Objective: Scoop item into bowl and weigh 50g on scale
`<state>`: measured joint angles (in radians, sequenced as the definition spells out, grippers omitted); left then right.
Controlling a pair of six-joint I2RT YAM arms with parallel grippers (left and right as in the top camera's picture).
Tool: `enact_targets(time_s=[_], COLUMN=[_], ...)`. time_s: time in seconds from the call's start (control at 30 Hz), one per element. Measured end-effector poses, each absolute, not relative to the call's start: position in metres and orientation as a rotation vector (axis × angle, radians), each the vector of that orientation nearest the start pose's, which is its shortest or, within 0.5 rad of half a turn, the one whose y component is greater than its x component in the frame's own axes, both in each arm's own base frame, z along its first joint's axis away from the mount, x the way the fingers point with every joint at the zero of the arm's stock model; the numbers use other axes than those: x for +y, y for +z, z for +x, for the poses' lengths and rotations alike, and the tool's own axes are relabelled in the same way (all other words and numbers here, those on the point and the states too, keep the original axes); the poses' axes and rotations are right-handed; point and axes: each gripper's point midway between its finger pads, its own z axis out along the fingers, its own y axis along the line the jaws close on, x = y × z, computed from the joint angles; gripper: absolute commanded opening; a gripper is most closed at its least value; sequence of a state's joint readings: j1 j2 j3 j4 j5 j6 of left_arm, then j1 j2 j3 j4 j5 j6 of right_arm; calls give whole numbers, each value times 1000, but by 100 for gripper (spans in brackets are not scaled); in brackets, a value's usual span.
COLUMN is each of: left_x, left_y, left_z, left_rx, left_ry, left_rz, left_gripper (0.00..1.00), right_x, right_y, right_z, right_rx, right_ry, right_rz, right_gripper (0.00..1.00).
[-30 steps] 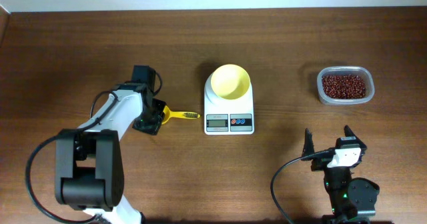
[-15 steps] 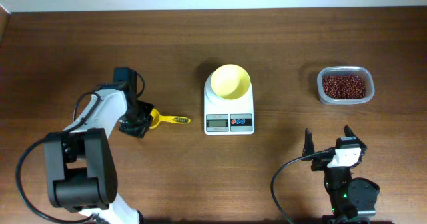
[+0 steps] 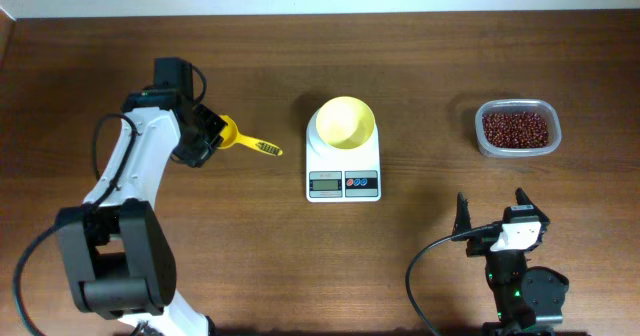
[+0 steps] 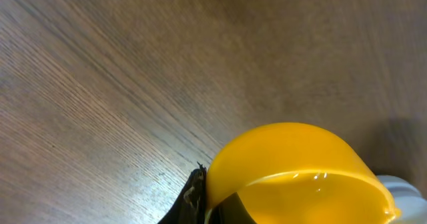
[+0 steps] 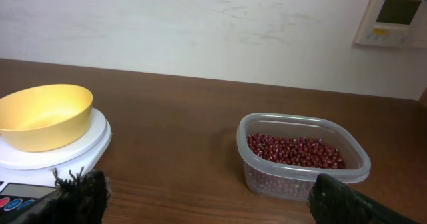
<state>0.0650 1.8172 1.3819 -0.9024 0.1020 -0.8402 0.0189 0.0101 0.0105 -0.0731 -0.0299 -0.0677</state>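
beans [image 3: 516, 128]: lying as a loose heap of tiny dark red-brown grains, glossy in the right wrist view, covering the floor of the clear container [image 3: 485, 141].
where the beans are sitting: inside that container at the table's far right, well apart from the scale and from both arms.
clear container: standing upright, rounded-rectangular, with its rim showing no lid.
bowl [image 3: 345, 122]: resting on the far half of the scale, round, pale yellow, showing nothing inside.
scale [image 3: 343, 168]: lying flat near the table's middle, white, its grey display and red and blue buttons facing the near edge.
left gripper [image 3: 212, 136]: clenching the yellow scoop [image 3: 245, 142] by its cup end, the handle pointing right toward the scale; the cup is filling the lower part of the left wrist view.
right gripper [image 3: 491, 206]: hanging at the near right with its jaws spread wide, grasping nothing.
table [image 3: 400, 56]: showing dark brown wood with fine grain running across it.
room: a pale wall [image 5: 200, 24] is rising behind the table, carrying a small white wall panel [image 5: 393, 17] at the upper right.
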Motion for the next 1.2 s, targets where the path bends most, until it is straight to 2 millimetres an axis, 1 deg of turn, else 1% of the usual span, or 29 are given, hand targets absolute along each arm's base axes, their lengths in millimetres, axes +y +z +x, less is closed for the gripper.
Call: enact_targets(time_s=[0.07,0.13,0.37,0.47,0.6,0.67,0.8,1.07,1.13,1.2], left_x=[8,8,6,-5,-29,-34,-37,-51,-55,-58], left_y=[94,101,120,132,141,147,155,157,157,155], left_z=[391,388,378,378,376,375,374,371,369,361], left_rx=[2654,2648,2635,2627,2647,2643,2630,2659,2673,2694], left_ry=[-277,-280,-289,-317,-359,-372,-400,-507,-539,-555], left_rz=[-1256,-1249,-1236,-1187,-1099,-1075,-1062,-1050,-1052,-1110], left_gripper=[0,0,0,0,0,0,0,0,0,0], right_x=[10,10,10,10,10,10,10,10,10,10], right_y=[158,158,158,158,158,158,158,158,158,158], right_z=[246,246,246,246,246,246,246,246,246,246], right_rx=[1641,1641,1641,1641,1641,1641,1641,1641,1641,1641], right_ry=[-12,-13,-12,-13,-13,-13,-12,-13,-12,-12], right_rz=[-94,-95,-94,-95,-94,-94,-94,-95,-94,-94], right_gripper=[99,99,99,99,99,99,99,99,99,99])
